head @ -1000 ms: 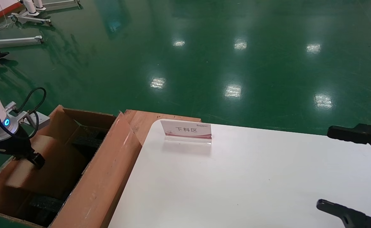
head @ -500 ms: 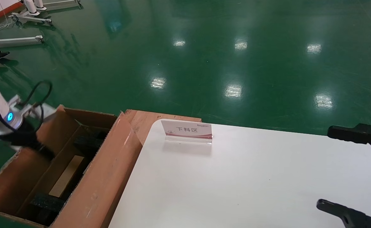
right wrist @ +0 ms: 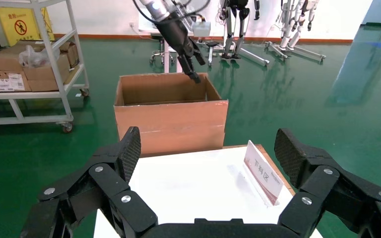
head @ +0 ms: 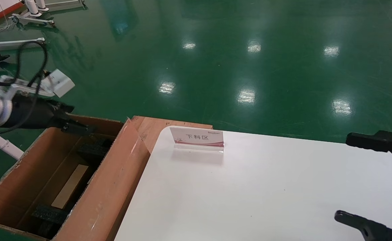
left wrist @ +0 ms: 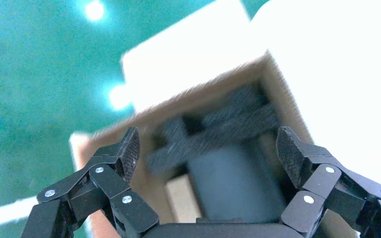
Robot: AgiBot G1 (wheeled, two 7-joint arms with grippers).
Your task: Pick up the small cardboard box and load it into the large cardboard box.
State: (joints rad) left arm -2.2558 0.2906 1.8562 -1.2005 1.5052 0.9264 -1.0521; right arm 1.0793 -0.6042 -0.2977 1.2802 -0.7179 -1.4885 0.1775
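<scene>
The small cardboard box (head: 70, 186) is lying deep inside the large cardboard box (head: 109, 187), with only a pale strip of its top showing between the inner wall and the black foam blocks (head: 47, 214). Nothing is touching it. The large cardboard box is standing on the green floor (head: 216, 60), its near flap leaning against the left edge of the white table (head: 249, 194).

The left gripper (head: 79, 128) is hovering above the far rim of the large cardboard box, clear of the small box. The left wrist view is showing its fingers (left wrist: 126, 151) spread wide with nothing between them, looking down into the carton at the foam.

A small white sign with a red stripe (head: 197, 138) is standing on the table near its far left corner.

The right gripper (head: 358, 180) is hanging over the right side of the table, well apart from both boxes, its fingers (right wrist: 129, 146) spread wide and empty. In the right wrist view, a metal shelf cart (right wrist: 34, 64) is standing beside the large box.
</scene>
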